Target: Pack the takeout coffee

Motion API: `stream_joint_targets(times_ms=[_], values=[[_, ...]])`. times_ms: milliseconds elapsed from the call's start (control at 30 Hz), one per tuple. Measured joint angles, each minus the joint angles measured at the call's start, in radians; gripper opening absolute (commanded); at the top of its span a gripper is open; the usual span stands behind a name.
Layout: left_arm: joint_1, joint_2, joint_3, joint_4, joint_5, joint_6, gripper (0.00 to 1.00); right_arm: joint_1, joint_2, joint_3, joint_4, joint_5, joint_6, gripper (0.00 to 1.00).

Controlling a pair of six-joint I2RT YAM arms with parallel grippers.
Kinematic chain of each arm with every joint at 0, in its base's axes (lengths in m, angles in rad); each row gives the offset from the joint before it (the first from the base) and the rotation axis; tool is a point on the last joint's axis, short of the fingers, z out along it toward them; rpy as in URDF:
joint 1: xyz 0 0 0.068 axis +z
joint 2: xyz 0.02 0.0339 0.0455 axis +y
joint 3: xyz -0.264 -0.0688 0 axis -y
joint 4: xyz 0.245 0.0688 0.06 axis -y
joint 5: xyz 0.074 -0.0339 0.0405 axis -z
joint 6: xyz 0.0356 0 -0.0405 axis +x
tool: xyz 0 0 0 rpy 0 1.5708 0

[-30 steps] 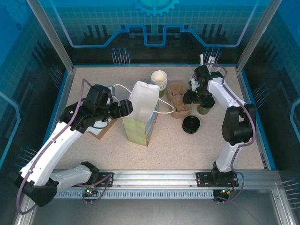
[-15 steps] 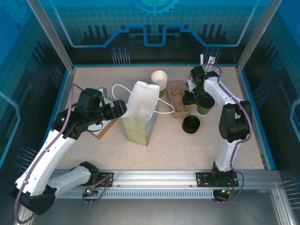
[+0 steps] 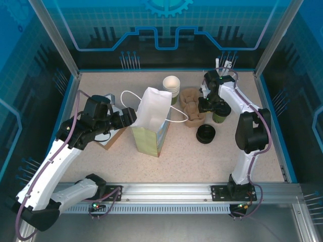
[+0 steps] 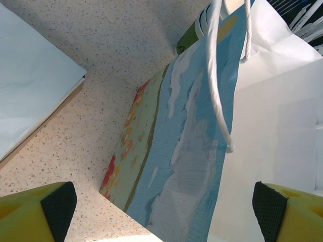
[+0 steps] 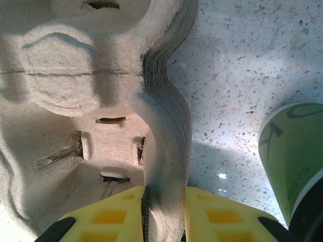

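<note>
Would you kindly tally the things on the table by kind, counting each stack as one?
Upright paper bag: 1
Stack of lidless cups: 1
Pulp carrier stack: 1
Lidded coffee cup: 1
Stack of black lids: 1
Flat white packet: 1
Total: 6

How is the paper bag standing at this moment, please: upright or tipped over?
Upright. The paper bag stands on its base on the table, its mouth facing up; what is inside it, cannot tell.
</note>
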Motion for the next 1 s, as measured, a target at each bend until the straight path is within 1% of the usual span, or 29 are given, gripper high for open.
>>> stream_joint_targets(times_ms=[467,867,1000], values=[[0.000,0.000,-0.010,0.000,0.000,0.000,0.94,0.006,0.008,0.017,-0.018,0.004,-0.004,0.26],[0.000,0.000,-0.011,0.000,0.000,0.000,0.95,0.006,0.008,0.047,-0.026,-0.093,0.002,0.27],[0.000,0.000,-0.019,0.000,0.000,0.000,0.95,0.006,0.008,0.047,-0.026,-0.114,0.011,0.33]])
